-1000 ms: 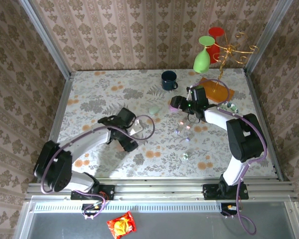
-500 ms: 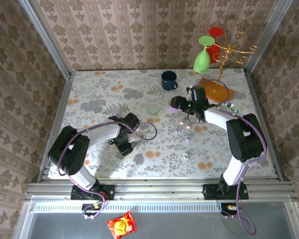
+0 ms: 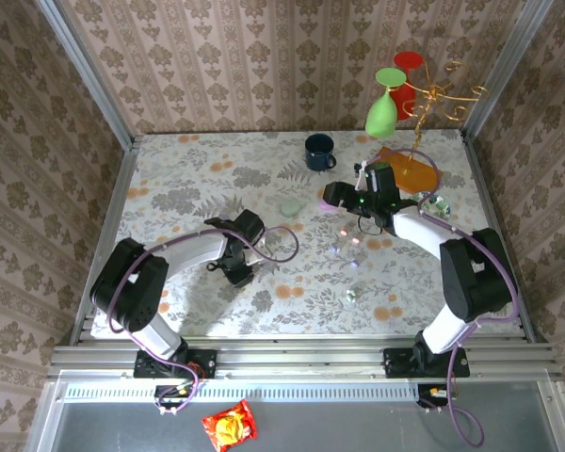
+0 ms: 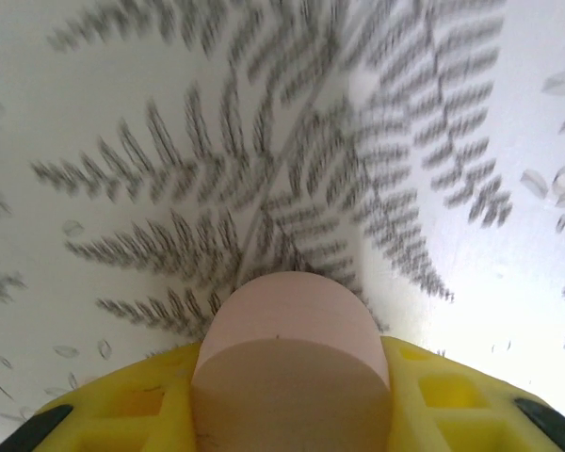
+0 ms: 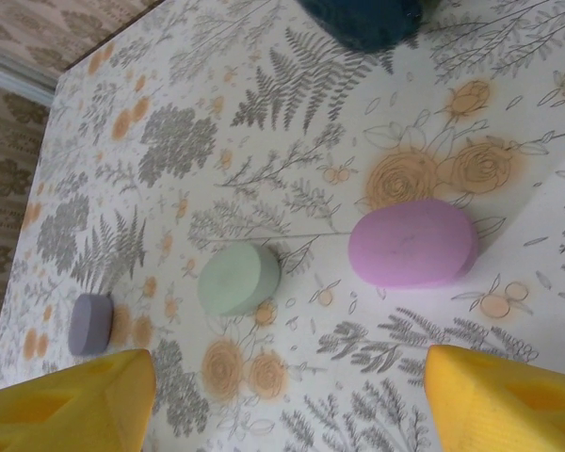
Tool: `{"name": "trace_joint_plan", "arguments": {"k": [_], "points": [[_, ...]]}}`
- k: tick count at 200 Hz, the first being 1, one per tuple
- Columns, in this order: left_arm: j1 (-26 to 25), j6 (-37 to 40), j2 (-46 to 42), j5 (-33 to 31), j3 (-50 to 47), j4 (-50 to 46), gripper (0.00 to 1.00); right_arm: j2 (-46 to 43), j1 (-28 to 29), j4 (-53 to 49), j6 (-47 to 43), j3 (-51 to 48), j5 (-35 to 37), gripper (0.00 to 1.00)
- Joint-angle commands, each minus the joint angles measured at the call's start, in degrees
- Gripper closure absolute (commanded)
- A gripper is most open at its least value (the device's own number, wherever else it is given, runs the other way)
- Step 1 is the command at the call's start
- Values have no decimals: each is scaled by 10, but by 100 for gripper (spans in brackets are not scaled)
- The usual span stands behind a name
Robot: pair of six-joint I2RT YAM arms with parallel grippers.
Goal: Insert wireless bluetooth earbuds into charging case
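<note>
A pale pink rounded charging case (image 4: 290, 358) sits between my left gripper's (image 4: 292, 395) yellow fingers, which are shut on it just above the tablecloth. From above, that left gripper (image 3: 235, 271) is low at the table's left centre. Several tiny earbuds (image 3: 355, 241) lie scattered on the cloth right of centre, one further forward (image 3: 350, 295). My right gripper (image 5: 282, 414) is open, its yellow fingers (image 5: 66, 400) wide apart with nothing between them. Just beyond it lie a purple case (image 5: 412, 243) and a green case (image 5: 239, 279).
A dark blue mug (image 3: 319, 151) stands behind the cases. A small grey-purple case (image 5: 90, 323) lies farther left. An orange tray (image 3: 410, 169) with a gold stand holding green and red glasses (image 3: 381, 111) is at the back right. Walls enclose the table.
The left arm folded in and its gripper closed over the pale case that lay on the cloth beside it. The right arm's elbow swung right while its gripper stayed nearly still.
</note>
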Motion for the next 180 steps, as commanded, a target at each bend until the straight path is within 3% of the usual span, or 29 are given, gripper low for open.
{"name": "trace_joint_plan", "arguments": {"k": [1,43,81,109,180], "points": [[-1,18,-41,32,16,86,67,-44,14,-40,-41,-17,-33,23],[4,45,-82,172,-9,257,67,-77,36,-41,-53,-35,-144,23],[3,70,-104,232,-53,381,68,-72,61,-48,-63,-24,-220,23],[-1,86,-117,247,-85,448,68,-62,77,-49,-64,-18,-243,23],[-2,88,-123,253,-91,473,68,-37,113,-54,-66,-11,-238,25]]}}
